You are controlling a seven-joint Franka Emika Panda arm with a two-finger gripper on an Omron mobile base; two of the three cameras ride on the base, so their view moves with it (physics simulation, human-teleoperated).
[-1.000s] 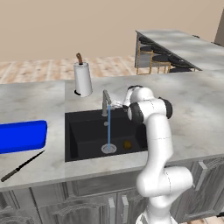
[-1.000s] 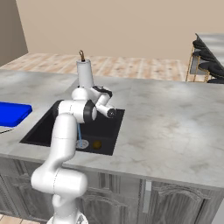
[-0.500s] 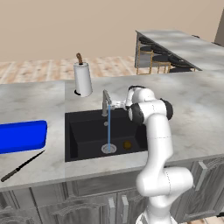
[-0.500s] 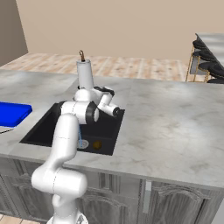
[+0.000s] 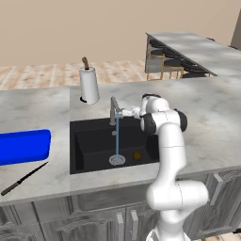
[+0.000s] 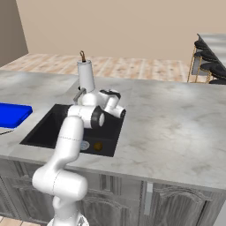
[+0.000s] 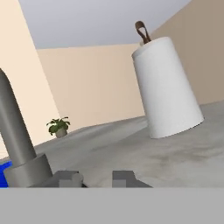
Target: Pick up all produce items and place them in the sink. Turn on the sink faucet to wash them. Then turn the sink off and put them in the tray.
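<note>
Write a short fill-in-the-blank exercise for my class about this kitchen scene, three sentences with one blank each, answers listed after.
1. A stream of ____ runs from the sink faucet down to the drain.
2. The small round produce item lies inside the ____.
3. The knife lies on the counter in front of the ____ tray.

Missing words: water; sink; blue

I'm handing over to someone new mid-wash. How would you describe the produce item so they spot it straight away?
Find the black sink set into the grey marble counter, with water running from the faucet. On the basin floor, just right of the silver drain, lies the produce item: small, round, brownish-yellow, the only coloured thing there.
</note>
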